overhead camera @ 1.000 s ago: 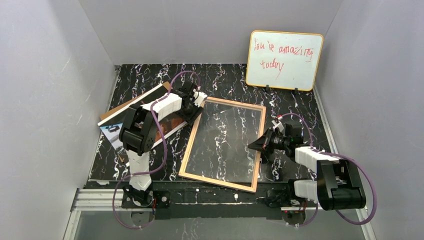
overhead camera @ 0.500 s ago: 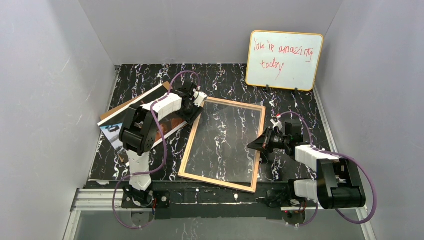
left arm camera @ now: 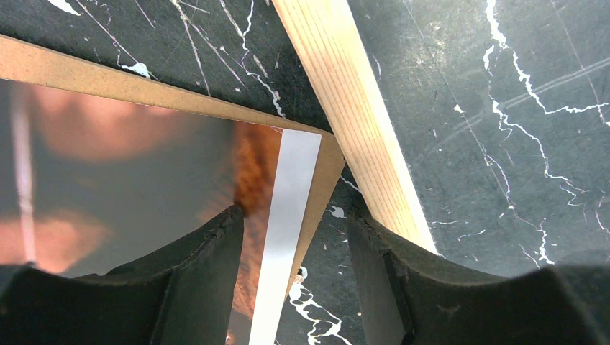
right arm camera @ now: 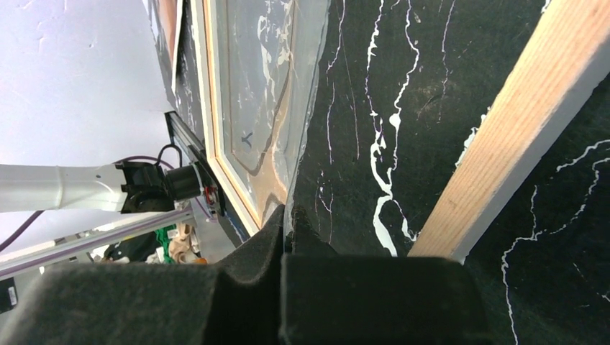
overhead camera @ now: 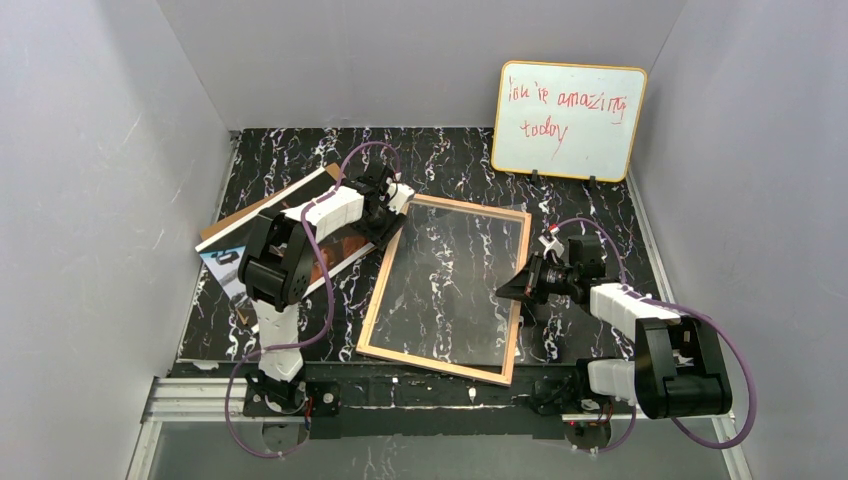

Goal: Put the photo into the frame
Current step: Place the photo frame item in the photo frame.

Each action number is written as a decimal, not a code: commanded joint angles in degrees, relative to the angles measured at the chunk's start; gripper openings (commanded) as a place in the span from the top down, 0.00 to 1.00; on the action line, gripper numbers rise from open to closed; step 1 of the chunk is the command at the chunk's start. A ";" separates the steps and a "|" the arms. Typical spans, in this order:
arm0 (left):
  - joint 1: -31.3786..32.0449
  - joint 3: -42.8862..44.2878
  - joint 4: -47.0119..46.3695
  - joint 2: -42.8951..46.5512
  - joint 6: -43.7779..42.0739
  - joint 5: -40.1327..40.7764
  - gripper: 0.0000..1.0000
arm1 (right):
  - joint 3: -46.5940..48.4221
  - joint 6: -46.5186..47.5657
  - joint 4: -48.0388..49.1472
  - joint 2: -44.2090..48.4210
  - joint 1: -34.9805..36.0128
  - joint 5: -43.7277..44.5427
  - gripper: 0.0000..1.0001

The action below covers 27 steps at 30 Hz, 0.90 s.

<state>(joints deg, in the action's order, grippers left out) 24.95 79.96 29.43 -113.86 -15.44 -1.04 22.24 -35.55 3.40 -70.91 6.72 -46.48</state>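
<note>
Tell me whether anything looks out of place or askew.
Yes. The clear pane is not flat in the frame: the right gripper is shut on its edge and seems to hold that edge raised. The photo lies on the backing board beside the frame, not in it.

Overall light: bright, even and diffuse from above; pale walls [overhead camera: 100, 200] dim slightly low down.
Shadows: soft and short under the arms.
Glare: clear pane [overhead camera: 450, 280] of the frame [overhead camera: 376, 300] has a faint milky sheen from above; the right wrist view shows pale and tan reflections. The glossy photo [left arm camera: 129, 180] looks washed grey.
Focus: marble table [left arm camera: 503, 144] is crisp; left fingers [left arm camera: 201, 280] and right fingers [right arm camera: 374, 302] are soft dark masses.
Overexposure: wall in the right wrist view is near white.
Whiteboard [overhead camera: 568, 120]: writing legible, no hotspot.
</note>
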 commanded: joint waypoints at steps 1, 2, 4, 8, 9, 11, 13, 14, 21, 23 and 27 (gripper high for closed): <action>0.89 -3.45 4.32 -5.41 0.06 -2.71 0.47 | 1.92 2.46 -4.47 0.61 0.49 -0.78 0.99; 0.89 -3.47 4.32 -5.45 0.18 -2.68 0.47 | 1.86 2.45 -4.98 0.68 0.49 -0.96 0.99; 0.89 -3.46 4.22 -5.40 0.15 -2.78 0.47 | 1.67 1.98 -4.90 0.96 0.54 -1.79 0.99; 0.85 -3.52 4.07 -5.41 0.15 -3.00 0.47 | 1.58 0.22 -3.94 1.57 0.61 -3.66 0.99; 0.88 -3.56 4.06 -5.35 0.15 -3.05 0.48 | 1.50 -0.42 -3.87 1.67 0.60 -4.24 0.99; 0.89 -3.74 4.04 -5.40 0.15 -3.24 0.48 | 1.63 -1.13 -2.30 1.67 0.65 -4.76 0.99; 0.89 -3.88 3.83 -5.24 0.09 -3.26 0.47 | 2.50 -0.39 -3.22 1.23 0.65 -3.85 0.99; 0.89 -4.03 3.72 -5.19 0.13 -3.27 0.48 | 3.02 0.15 -4.46 0.77 0.61 -3.35 0.99; 0.89 -4.36 3.03 -5.22 0.39 -4.03 0.48 | 4.69 1.54 -8.07 -0.15 1.88 -1.74 0.99; 0.89 -4.41 2.91 -5.19 0.34 -4.29 0.48 | 4.78 1.84 -9.10 0.05 2.29 -1.46 0.99; 0.89 -4.49 2.66 -5.29 0.28 -4.46 0.48 | 5.21 3.18 -11.96 0.45 2.50 -0.38 0.99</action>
<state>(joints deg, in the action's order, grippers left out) 24.95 79.79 29.19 -113.84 -15.46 -1.23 25.21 -34.52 -3.68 -70.98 8.19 -45.98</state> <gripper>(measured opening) 0.529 0.031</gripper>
